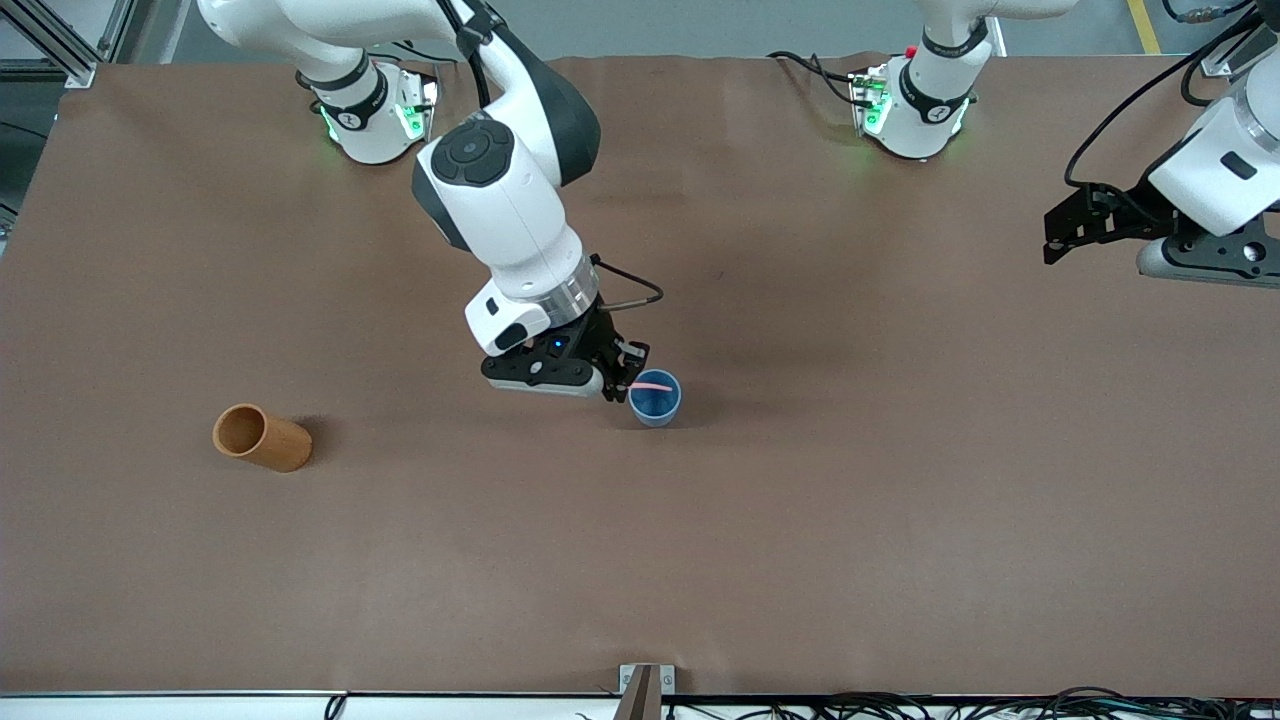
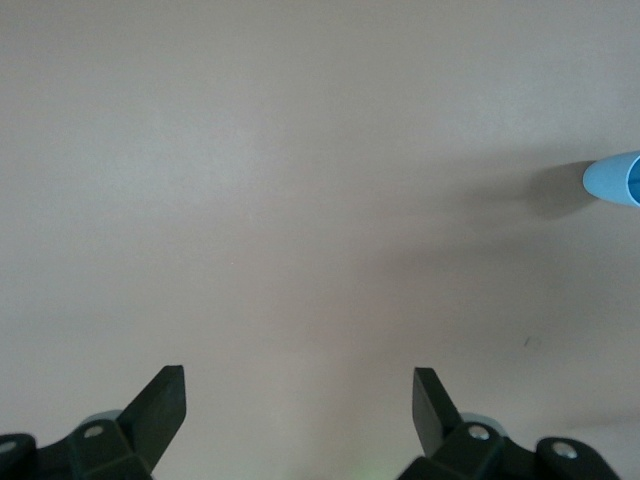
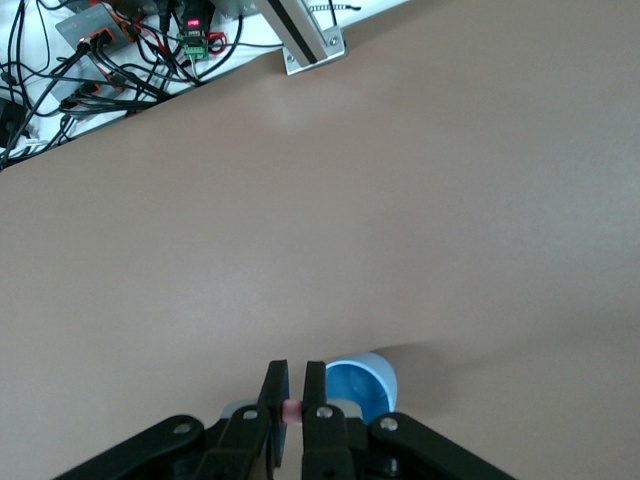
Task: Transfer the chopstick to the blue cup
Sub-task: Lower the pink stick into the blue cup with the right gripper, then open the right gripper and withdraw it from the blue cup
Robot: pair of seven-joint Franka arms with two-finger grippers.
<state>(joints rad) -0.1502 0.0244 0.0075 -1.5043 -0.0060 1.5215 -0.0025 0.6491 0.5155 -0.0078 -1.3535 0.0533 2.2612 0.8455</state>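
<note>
The blue cup [image 1: 655, 398] stands upright near the middle of the table; it also shows in the right wrist view [image 3: 360, 390] and at the edge of the left wrist view [image 2: 615, 180]. My right gripper [image 1: 627, 380] hangs well above the cup's rim, shut on the pink chopstick [image 1: 652, 384], which is held in the air above the cup. Between the fingers only a pink end of the chopstick [image 3: 292, 410] shows. My left gripper [image 2: 298, 400] is open with nothing in it and waits above the table at the left arm's end [image 1: 1075, 228].
An orange-brown wooden cup [image 1: 262, 437] stands upright toward the right arm's end, a little nearer the camera than the blue cup. A metal bracket [image 1: 645, 685] and cables run along the table's near edge.
</note>
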